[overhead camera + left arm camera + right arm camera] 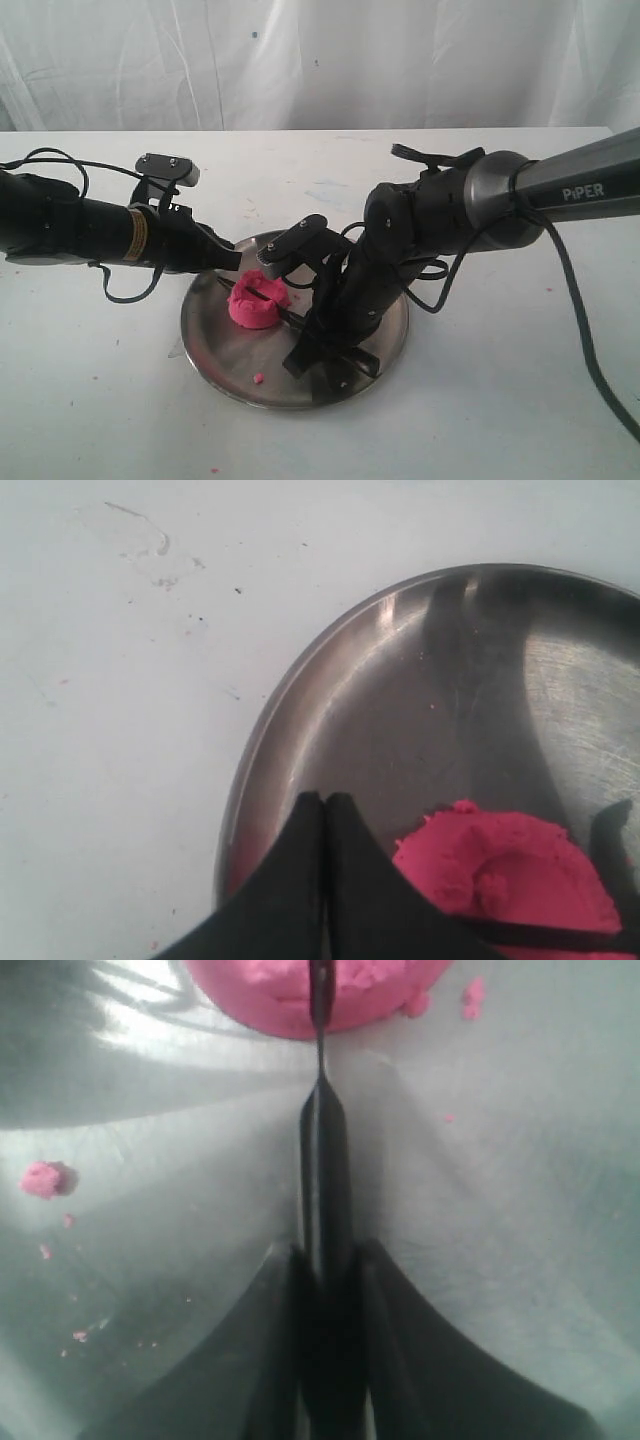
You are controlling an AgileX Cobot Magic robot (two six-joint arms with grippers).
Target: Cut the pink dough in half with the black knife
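The pink dough [257, 302] is a rough round lump on the steel plate [215, 340], left of its middle. My right gripper [296, 322] is shut on the handle of the black knife [324, 1175], held edge down. Its thin blade runs into the dough [280, 995] and sits in a groove across the top. In the left wrist view the blade [540, 935] shows as a dark line across the dough [500, 865]. My left gripper [325, 802] is shut with nothing in it, its tips low over the plate [330, 690] just beside the dough.
A tiny pink crumb [258, 378] lies near the plate's front rim, and more crumbs [44, 1179] dot the plate. The plate rests on a white table [90, 400] with a white curtain [300, 60] behind. Cables [590, 350] trail from the right arm.
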